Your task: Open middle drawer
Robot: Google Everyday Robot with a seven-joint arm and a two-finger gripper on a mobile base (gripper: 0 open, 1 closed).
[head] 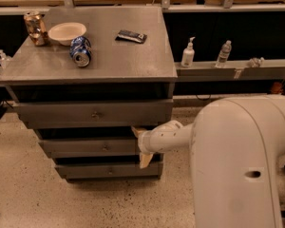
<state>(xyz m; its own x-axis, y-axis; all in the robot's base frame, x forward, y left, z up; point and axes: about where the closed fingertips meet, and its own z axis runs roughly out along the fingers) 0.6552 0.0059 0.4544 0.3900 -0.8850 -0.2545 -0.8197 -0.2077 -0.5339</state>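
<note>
The robot's gripper (138, 147) is spread open, fingers straddling the right end of the gray wooden middle drawer (85, 147).

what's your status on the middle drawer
Gripper at right end of middle drawer front, fingers spread above and below it. Drawer looks shut or barely out. Nothing seen in its path.

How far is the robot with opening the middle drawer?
Done: the gripper is at the right end of the middle drawer. In hand: its fingers are spread, one above and one below the drawer's front. Left: grip and pull, since the drawer does not look pulled out yet.
</note>
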